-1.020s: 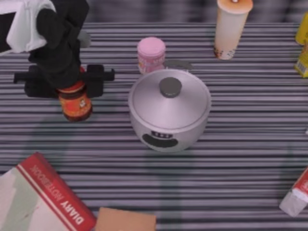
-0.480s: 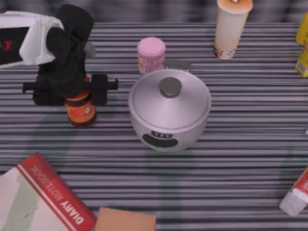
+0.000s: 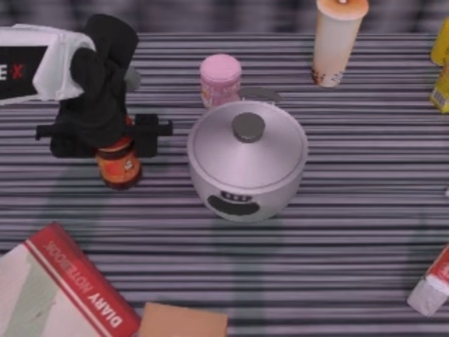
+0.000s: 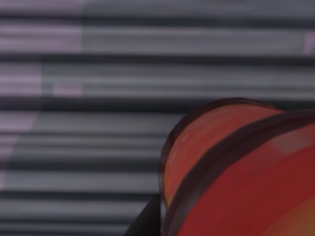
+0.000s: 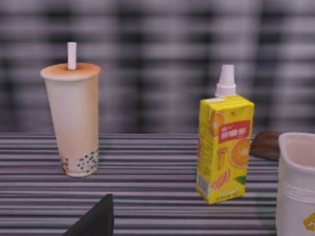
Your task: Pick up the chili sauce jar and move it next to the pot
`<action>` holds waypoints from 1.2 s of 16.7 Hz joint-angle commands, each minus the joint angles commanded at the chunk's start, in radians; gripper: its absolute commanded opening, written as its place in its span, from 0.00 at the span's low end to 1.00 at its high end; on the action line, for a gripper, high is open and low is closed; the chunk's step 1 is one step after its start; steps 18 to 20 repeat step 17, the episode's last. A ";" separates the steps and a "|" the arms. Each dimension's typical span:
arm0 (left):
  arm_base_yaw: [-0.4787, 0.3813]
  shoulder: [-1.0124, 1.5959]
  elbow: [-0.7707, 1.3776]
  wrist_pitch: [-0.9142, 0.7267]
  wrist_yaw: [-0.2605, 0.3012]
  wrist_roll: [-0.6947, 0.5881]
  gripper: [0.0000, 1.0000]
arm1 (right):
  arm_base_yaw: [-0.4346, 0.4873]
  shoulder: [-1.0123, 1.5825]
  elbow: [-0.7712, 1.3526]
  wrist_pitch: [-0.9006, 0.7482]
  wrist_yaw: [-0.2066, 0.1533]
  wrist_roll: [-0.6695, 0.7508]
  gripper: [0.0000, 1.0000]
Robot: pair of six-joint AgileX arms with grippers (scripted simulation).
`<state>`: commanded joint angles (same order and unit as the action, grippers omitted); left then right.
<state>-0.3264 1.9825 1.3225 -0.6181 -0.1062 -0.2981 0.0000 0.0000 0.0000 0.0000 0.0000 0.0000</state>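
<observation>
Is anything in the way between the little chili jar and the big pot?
No. The left hand is on the chili sauce jar, left of the pot. Only bare striped table lies between them. The pink jar stands behind that gap.

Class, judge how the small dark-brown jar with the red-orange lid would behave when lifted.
The small dark-brown jar with the red-orange lid looks rigid, so probably won't deform. Its round, smooth sides may slip or rotate in the left pincer. Being short, it seems unlikely to tip.

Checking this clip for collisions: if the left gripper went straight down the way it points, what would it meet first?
The chili sauce jar already sits under the left gripper; going down, the jar would likely meet the striped table first. Height above it is unclear.
</observation>
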 joint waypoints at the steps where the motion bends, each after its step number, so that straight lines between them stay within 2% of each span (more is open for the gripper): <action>1: 0.000 0.000 0.000 0.000 0.000 0.000 0.23 | 0.000 0.000 0.000 0.000 0.000 0.000 1.00; 11: 0.000 0.000 0.000 0.000 0.000 0.000 0.98 | 0.000 0.000 0.000 0.000 0.000 0.000 1.00; 20: 0.000 0.000 0.000 0.000 0.000 0.000 1.00 | 0.000 0.000 0.000 0.000 0.000 0.000 1.00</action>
